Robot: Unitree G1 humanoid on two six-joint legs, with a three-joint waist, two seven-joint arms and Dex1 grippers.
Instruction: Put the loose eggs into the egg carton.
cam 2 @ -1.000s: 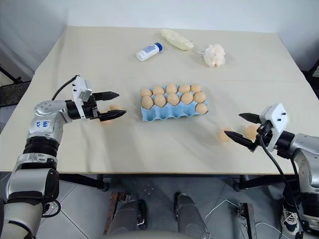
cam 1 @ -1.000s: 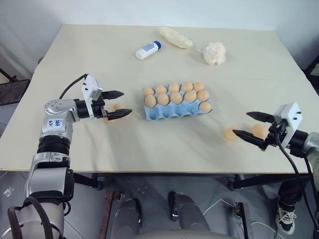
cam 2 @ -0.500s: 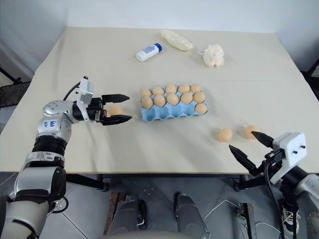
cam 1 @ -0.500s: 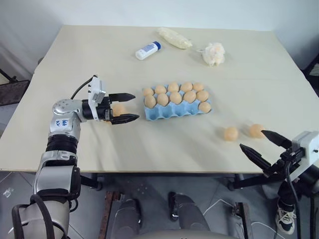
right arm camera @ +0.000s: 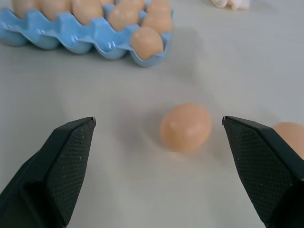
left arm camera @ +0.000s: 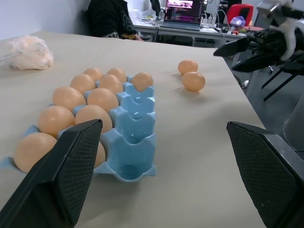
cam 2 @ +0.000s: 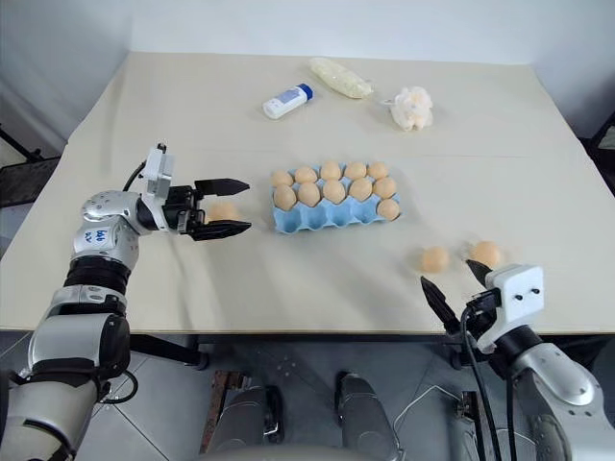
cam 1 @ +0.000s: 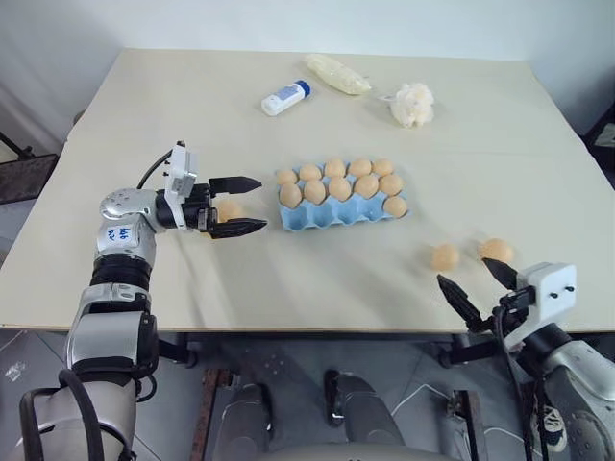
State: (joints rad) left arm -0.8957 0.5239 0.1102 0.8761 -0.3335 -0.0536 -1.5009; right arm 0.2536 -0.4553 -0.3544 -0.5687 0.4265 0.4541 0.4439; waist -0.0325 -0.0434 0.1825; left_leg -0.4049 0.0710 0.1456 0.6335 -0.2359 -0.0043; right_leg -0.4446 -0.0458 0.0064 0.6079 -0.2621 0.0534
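Left eye view: my left gripper (cam 1: 233, 205) stands wide open above one loose egg (cam 1: 229, 208). Egg carton (cam 1: 338, 213) sits mid-surface. Two loose eggs (cam 1: 445, 256) lie near my wide-open right gripper (cam 1: 478, 286). Judged light, smooth, fragile: grip gently across the widest part.
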